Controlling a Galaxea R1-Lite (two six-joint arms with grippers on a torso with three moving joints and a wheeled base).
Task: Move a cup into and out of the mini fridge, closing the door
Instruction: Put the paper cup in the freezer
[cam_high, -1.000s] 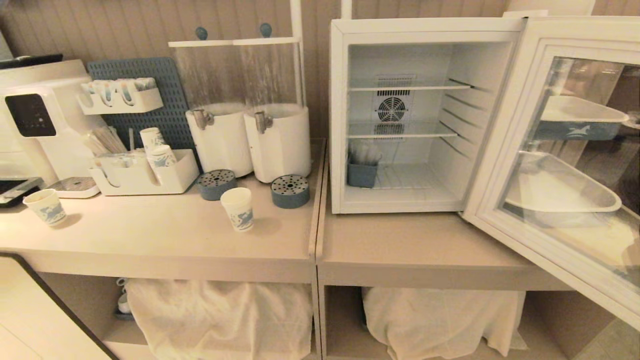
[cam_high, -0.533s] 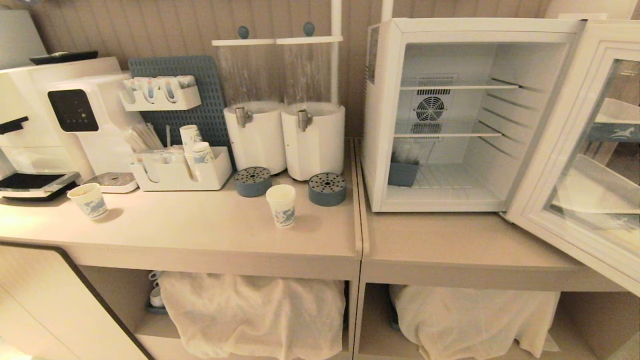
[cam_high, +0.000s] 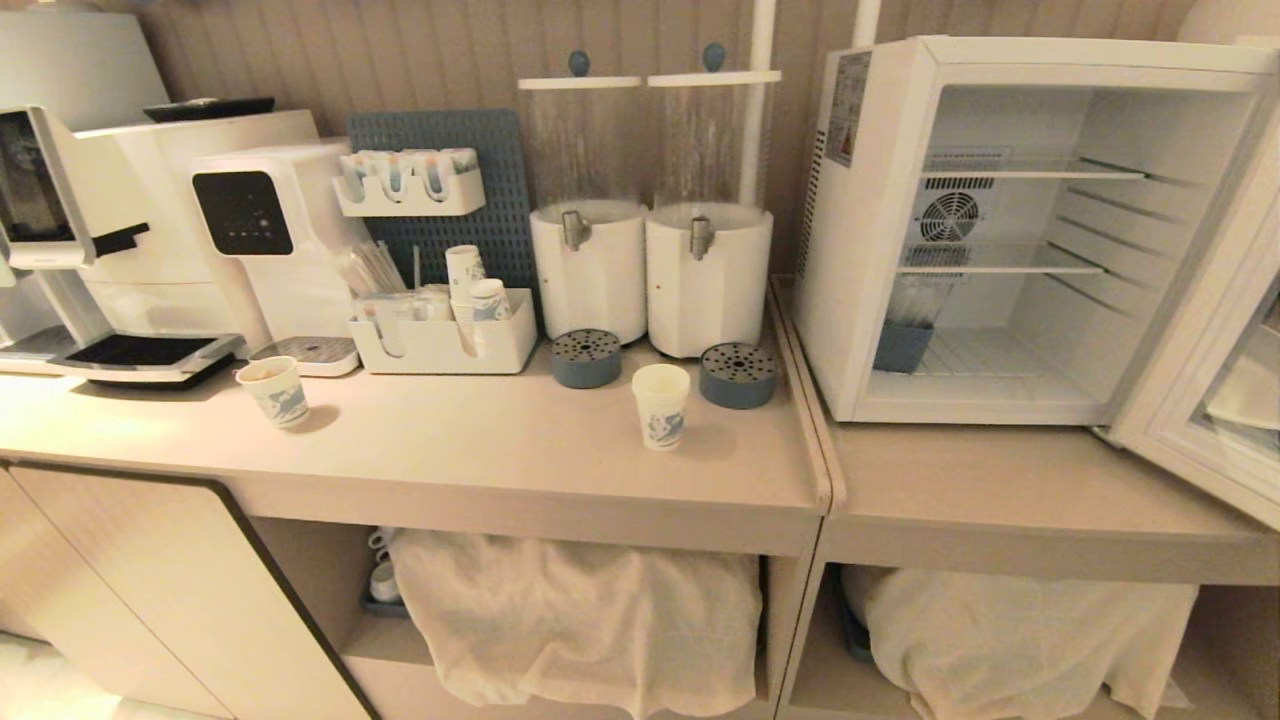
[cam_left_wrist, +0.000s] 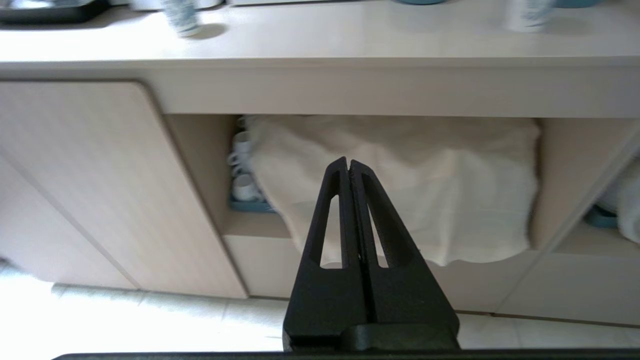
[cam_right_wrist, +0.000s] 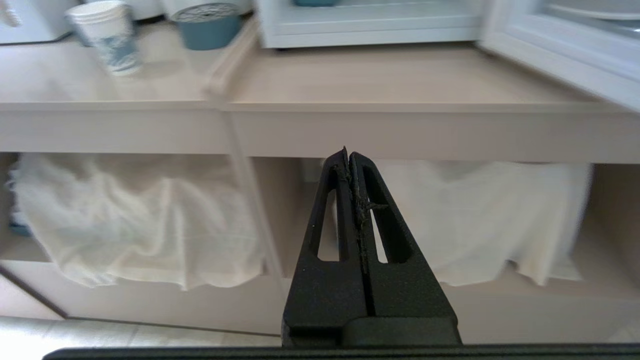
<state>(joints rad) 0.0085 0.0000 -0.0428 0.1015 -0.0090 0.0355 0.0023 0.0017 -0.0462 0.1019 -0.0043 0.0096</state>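
Shifted rightward in frame since earlier, camera panning: approach step, cup (cam_high: 661, 403) at centre on counter (cam_high: 480, 450), fridge (cam_high: 1010, 230) upper right with door (cam_high: 1215, 400) open; left gripper (cam_left_wrist: 348, 165) and right gripper (cam_right_wrist: 349, 156) closed, empty; next, open and reach for cup.

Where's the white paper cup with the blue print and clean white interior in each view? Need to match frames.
Head: the white paper cup with blue print stands on the counter beside the blue perforated drip tray, left of the open white mini fridge.
Left wrist: at the upper right edge, top cropped.
Right wrist: upper left, blurred.
Shared landmark: the pale counter's front edge.
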